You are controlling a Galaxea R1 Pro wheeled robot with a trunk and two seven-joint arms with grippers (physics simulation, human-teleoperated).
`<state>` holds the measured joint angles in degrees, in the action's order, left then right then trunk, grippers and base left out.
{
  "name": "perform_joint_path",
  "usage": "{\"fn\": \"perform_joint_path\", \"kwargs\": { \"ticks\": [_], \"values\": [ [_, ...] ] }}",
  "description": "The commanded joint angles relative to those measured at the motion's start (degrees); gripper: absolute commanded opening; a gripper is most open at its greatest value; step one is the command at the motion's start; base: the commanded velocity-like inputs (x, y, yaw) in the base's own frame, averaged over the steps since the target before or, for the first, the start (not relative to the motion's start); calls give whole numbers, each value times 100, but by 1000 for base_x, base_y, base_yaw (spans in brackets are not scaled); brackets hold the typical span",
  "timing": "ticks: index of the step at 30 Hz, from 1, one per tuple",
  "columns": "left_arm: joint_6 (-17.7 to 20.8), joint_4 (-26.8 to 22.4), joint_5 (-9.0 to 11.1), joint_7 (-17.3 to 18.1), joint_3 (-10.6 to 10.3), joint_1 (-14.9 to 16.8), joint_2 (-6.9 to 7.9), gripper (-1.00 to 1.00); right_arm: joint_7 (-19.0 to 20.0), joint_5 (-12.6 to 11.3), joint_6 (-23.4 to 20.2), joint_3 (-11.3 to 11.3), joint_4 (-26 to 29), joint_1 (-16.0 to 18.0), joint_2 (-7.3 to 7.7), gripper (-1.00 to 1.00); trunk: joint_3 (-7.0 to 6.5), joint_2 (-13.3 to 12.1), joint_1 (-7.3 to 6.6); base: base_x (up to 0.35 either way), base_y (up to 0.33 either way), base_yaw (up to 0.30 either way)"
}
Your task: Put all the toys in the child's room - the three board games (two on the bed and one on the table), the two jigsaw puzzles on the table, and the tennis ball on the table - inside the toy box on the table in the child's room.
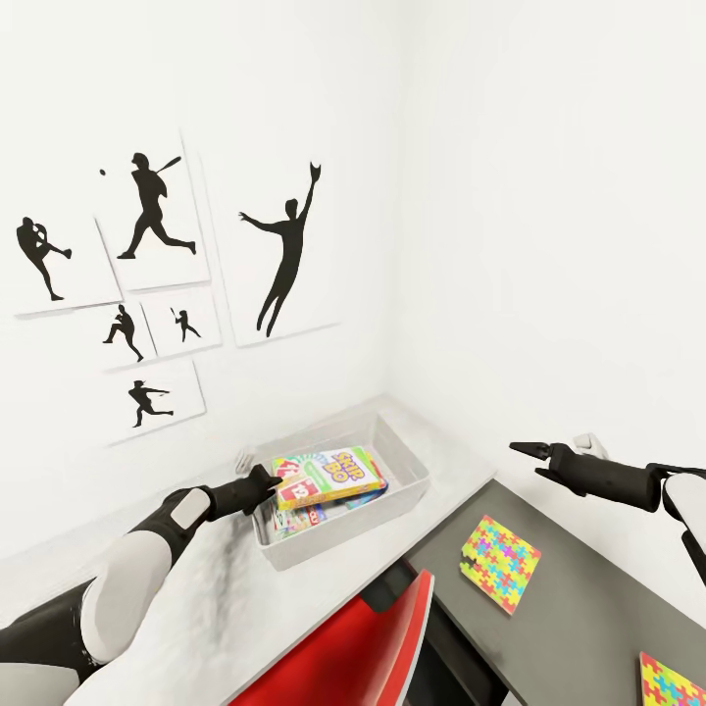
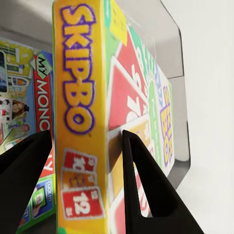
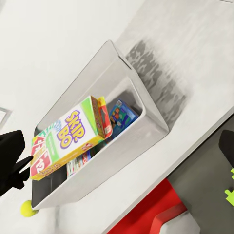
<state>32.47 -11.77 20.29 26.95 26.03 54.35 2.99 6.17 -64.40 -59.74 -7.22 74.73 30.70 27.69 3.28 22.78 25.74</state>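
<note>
The light-grey toy box (image 1: 412, 482) stands on the white table (image 1: 211, 598) in the room's corner. My left gripper (image 1: 267, 485) is shut on the end of the yellow Skip-Bo board game (image 1: 328, 478), which it holds tilted inside the box. The left wrist view has a finger (image 2: 146, 190) on each side of that game (image 2: 80, 97), with the colourful Monopoly game (image 2: 41, 97) to the left of it. A small teal-blue game (image 3: 122, 114) lies deeper in the box. Two jigsaw puzzles (image 1: 500, 562) (image 1: 672, 681) lie on the dark-grey section. The tennis ball (image 3: 28, 208) rests beside the box. My right gripper (image 1: 525, 456) hovers open and empty.
A red-and-white chair (image 1: 363, 642) is pushed in at the table's front edge below the toy box. White walls with black silhouette pictures (image 1: 284, 250) close in the corner behind. The dark-grey desk section (image 1: 588, 608) sits lower, under my right arm.
</note>
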Motion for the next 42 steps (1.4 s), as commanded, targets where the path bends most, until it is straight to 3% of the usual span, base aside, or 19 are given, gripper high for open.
{"fn": "perform_joint_path", "kwargs": {
  "ticks": [1, 11, 12, 29, 31, 33, 35, 38, 40, 42],
  "values": [
    [41, -1, 19, 4, 25, 5, 0, -100, 60, 60, -26, -7, 0, 6, 0, 100, 13, 13, 4, 0, 0, 0],
    [40, -1, 21, 4, 38, 6, 0, -100, 60, 68, -26, -6, 2, 6, 0, 100, 13, 13, 4, 0, 0, 0],
    [40, -1, 20, 4, 40, 6, 0, 100, 60, 68, -26, -5, 2, 6, 0, 100, 13, 13, 4, 0, 0, 0],
    [66, -1, 29, 63, 49, 7, 33, 100, 60, 68, -26, 2, 15, 6, -17, 100, 13, 13, 4, 0, 0, 0],
    [86, -1, 30, 100, 114, 7, 45, 100, 60, 66, -26, 2, 17, 6, -17, 100, 13, 13, 4, 0, 0, 0],
    [194, -4, 69, 249, 331, 7, 56, 100, 60, 60, -26, 2, 32, 6, -18, 100, 13, 13, 4, 0, 0, 0],
    [571, -35, 89, 600, 525, 6, 68, 100, 60, 53, -26, 2, 47, 6, -18, 100, 13, 13, 4, 0, 0, 0],
    [1213, -93, 81, 1514, 609, 5, 131, 100, 60, 45, -26, 8, 56, 6, -18, 100, 13, 13, 4, 0, 0, 0],
    [1439, -170, 68, 2263, 533, 5, 189, 100, 60, 38, -26, 15, 58, 1, -20, 100, 13, 13, 4, 0, 0, 0],
    [1662, -303, 60, 2934, 304, 3, 262, 100, 60, 35, -26, 17, 54, -3, -24, 100, 13, 13, 4, 0, 0, 0]
  ]
}}
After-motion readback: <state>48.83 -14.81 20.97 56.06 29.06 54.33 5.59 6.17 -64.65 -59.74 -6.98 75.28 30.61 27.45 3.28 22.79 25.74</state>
